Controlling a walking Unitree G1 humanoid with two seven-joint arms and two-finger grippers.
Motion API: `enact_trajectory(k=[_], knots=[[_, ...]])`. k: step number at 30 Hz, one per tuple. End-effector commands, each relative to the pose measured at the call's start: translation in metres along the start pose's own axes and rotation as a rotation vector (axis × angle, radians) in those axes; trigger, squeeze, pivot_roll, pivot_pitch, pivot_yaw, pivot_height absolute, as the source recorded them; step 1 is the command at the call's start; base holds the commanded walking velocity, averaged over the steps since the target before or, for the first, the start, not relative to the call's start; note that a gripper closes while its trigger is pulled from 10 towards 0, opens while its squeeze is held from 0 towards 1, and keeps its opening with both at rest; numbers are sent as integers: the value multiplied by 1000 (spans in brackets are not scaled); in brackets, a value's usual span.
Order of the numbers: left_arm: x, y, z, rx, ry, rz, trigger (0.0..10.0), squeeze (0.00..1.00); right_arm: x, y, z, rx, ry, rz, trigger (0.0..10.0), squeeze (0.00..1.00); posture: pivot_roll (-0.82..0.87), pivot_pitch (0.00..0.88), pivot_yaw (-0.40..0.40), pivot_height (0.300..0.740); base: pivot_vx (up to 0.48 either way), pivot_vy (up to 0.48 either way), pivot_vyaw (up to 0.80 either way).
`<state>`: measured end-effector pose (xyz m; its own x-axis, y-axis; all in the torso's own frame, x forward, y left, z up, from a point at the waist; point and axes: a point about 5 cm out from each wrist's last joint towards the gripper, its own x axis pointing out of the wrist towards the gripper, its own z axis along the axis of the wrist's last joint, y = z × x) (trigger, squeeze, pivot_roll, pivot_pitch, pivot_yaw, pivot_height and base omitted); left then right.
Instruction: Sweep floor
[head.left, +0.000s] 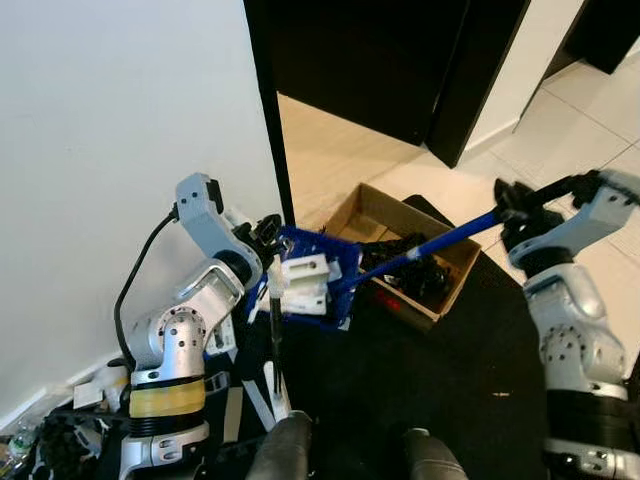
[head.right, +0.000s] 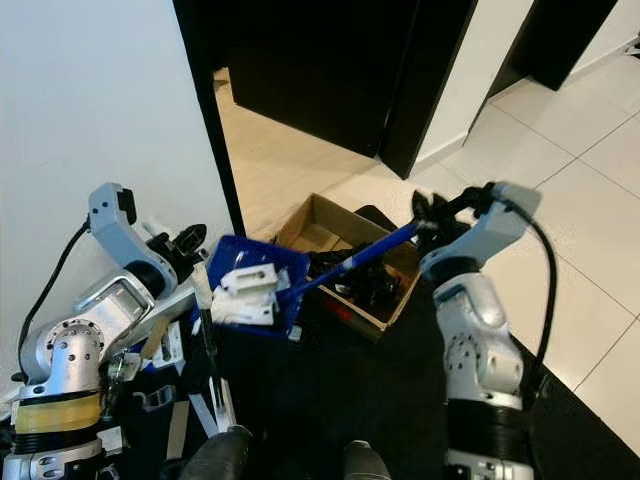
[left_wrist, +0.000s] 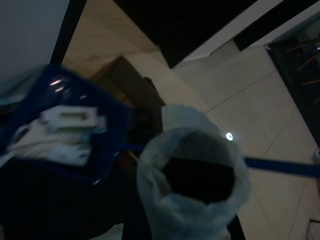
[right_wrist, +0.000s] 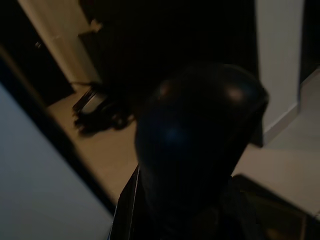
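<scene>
The left gripper (head.left: 268, 232) is holding a stick with a whitish wrapped end beside the black door frame (head.left: 268, 110), white scraps (head.left: 303, 283) lying in a blue dustpan; how its fingers are set I cannot tell. The right gripper (head.left: 515, 205) is clamping the blue dustpan handle (head.left: 440, 240), which is slanting down over an open cardboard box (head.left: 400, 255) of dark clutter and reaching the dustpan. The box is sitting on a black mat (head.left: 420, 370), at its edge

Blue dustpan (head.left: 315, 275) holds white scraps, long handle (head.left: 440, 240) tilted.
</scene>
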<state>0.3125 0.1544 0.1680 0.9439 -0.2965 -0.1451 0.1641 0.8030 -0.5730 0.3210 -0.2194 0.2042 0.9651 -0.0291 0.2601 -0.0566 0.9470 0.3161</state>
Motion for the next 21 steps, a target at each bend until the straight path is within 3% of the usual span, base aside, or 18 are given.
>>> enact_trajectory(k=[1, 5, 11, 14, 18, 21], knots=[[-1, 2, 2, 23, -12, 4, 10000, 0, 0, -1, 22, 26, -93, -3, 10000, 0, 97, 105, 44, 740, 0, 0, 0], [0, 2, 0, 36, -9, 2, 10000, 0, 9, -4, 52, -31, -203, -12, 10000, 0, 97, 101, 40, 740, 0, 0, 0], [0, 3, -2, 51, -8, 4, 10000, 0, 16, -6, 77, -69, -280, -6, 10000, 0, 103, 97, 37, 740, 0, 0, 0], [-1, 4, -4, 9, -13, 10, 10000, 0, 19, -10, 94, -90, -350, -15, 10000, 0, 103, 97, 37, 740, 0, 0, 0], [-1, 6, -3, -7, -20, 5, 10000, 0, 26, -4, 106, -188, -415, 23, 10000, 0, 101, 96, 41, 740, 0, 0, 0], [-1, 4, -3, -1, -24, -8, 10000, 0, 34, 12, 111, -307, -465, 89, 10000, 0, 104, 94, 42, 740, 0, 0, 0]])
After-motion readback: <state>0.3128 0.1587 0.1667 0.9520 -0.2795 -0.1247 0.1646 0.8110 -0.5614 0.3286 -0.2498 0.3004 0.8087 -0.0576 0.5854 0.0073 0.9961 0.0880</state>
